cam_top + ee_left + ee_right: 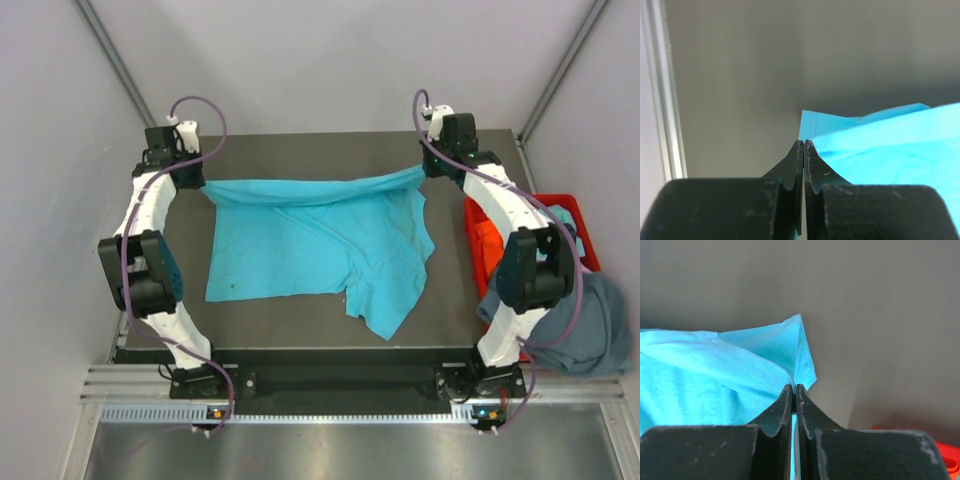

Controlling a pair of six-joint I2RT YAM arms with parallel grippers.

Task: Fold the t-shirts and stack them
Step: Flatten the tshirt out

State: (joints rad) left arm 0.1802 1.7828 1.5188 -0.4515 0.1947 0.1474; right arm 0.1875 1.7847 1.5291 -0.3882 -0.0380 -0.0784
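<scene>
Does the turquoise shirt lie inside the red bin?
No, the turquoise shirt is spread on the table, outside the red bin.

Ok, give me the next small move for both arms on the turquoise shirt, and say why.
Probably draw both grippers slightly apart. The left gripper and right gripper are shut on the far corners of the turquoise t-shirt, whose far edge sags between them, and its near right part lies rumpled on the table.

No text, label or number is readable (in all 3 views).
</scene>
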